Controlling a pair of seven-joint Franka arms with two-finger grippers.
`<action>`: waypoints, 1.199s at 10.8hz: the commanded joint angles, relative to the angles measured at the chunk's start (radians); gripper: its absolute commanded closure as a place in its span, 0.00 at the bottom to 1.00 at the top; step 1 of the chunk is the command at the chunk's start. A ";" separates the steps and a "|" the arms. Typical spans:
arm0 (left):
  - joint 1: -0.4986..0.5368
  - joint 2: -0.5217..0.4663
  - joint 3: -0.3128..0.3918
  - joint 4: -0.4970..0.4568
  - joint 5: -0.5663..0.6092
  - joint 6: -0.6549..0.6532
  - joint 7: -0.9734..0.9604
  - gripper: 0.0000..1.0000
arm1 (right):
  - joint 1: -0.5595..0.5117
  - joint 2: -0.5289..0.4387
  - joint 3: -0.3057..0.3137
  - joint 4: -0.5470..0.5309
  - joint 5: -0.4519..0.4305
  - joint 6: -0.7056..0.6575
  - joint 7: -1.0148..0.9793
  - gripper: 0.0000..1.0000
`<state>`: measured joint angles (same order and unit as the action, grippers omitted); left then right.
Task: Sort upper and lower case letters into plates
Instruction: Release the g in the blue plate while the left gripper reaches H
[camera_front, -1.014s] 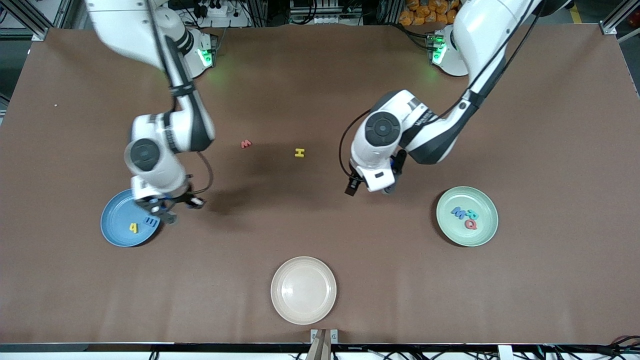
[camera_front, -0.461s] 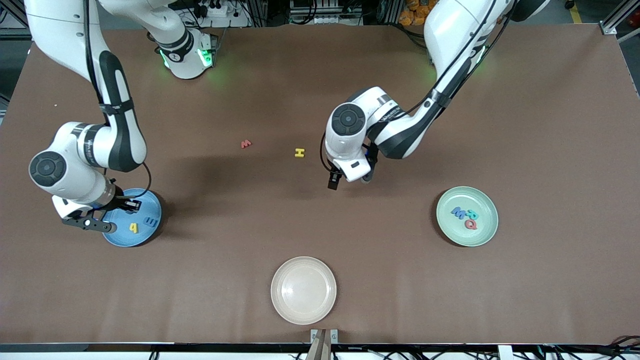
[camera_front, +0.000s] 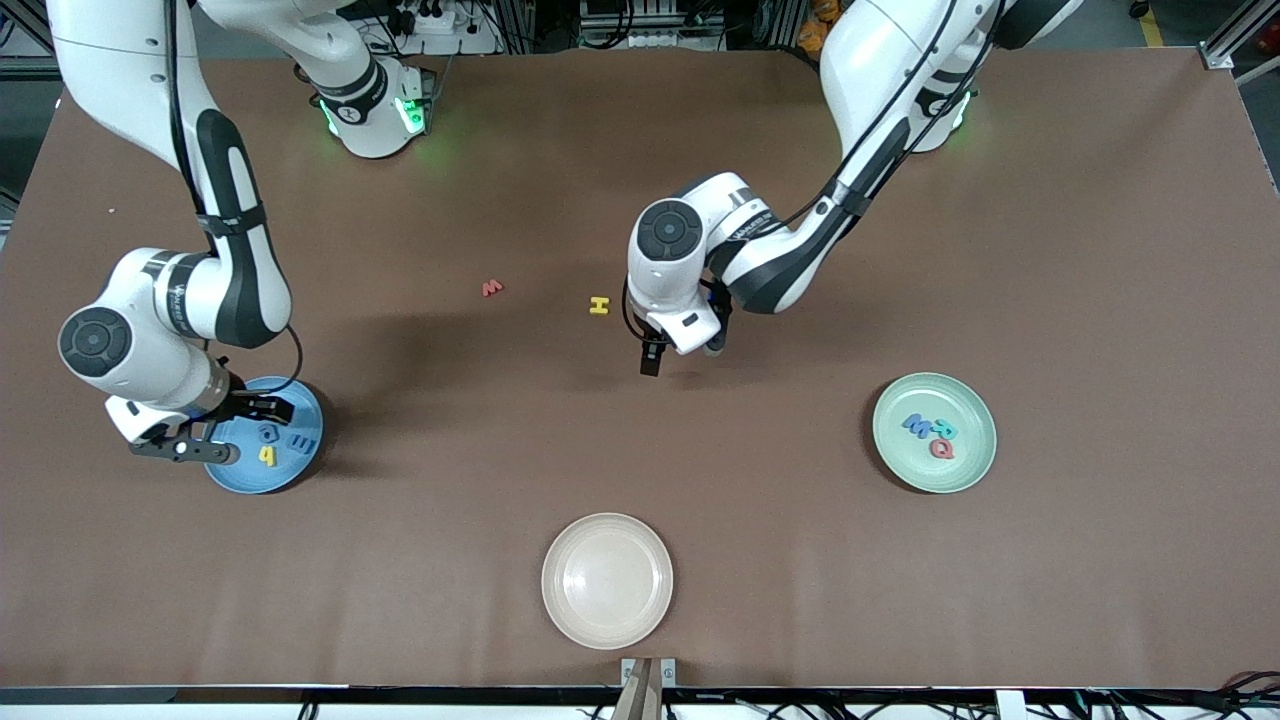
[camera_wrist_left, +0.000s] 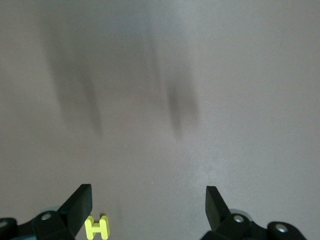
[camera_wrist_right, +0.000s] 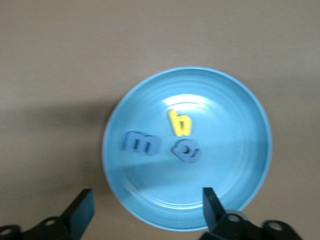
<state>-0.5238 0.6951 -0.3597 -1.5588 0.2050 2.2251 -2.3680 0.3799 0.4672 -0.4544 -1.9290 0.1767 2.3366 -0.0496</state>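
- The left gripper (camera_front: 655, 362) hangs just below the middle of the front view, its jaws spread with nothing between them; in the left wrist view (camera_wrist_left: 148, 202) only bare worktop shows in the gap.
- The yellow H (camera_front: 599, 306) lies on the worktop (camera_front: 760, 560) just beside that gripper, toward the right arm's end; in the left wrist view (camera_wrist_left: 96, 228) it sits at the bottom edge, next to one finger (camera_wrist_left: 80, 205).
- The red letter (camera_front: 491, 288) lies alone on the worktop, a little farther along toward the right arm's end.
- The right gripper (camera_front: 190, 448) is at the lower left of the front view, over the rim of the light blue plate (camera_front: 300, 468), jaws spread and empty (camera_wrist_right: 148, 205).
- In that plate (camera_wrist_right: 240, 150) lie three letters: a yellow one (camera_wrist_right: 179, 123), a blue m (camera_wrist_right: 142, 142) and a blue rounded one (camera_wrist_right: 186, 149).
- The pale mint green plate (camera_front: 975, 455) sits at the right of the front view and holds a blue letter (camera_front: 916, 425), a teal letter (camera_front: 944, 427) and a red Q (camera_front: 941, 449), clustered together.
- A cream-beige plate (camera_front: 607, 580) lies at the bottom centre, nearest the front camera.
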 joint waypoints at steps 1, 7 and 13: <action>-0.039 0.018 0.015 0.031 -0.006 0.002 -0.085 0.00 | 0.028 0.001 0.028 0.021 0.123 0.004 -0.004 0.00; -0.142 0.086 0.079 0.115 -0.010 0.028 -0.204 0.00 | 0.197 -0.119 0.025 -0.192 0.153 0.145 0.186 0.00; -0.205 0.138 0.087 0.123 -0.013 0.048 -0.224 0.00 | 0.179 -0.208 0.013 -0.285 0.150 0.148 0.185 0.00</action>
<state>-0.7022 0.8113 -0.2879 -1.4631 0.2050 2.2681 -2.5731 0.5734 0.2901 -0.4429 -2.1854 0.3132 2.4796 0.1397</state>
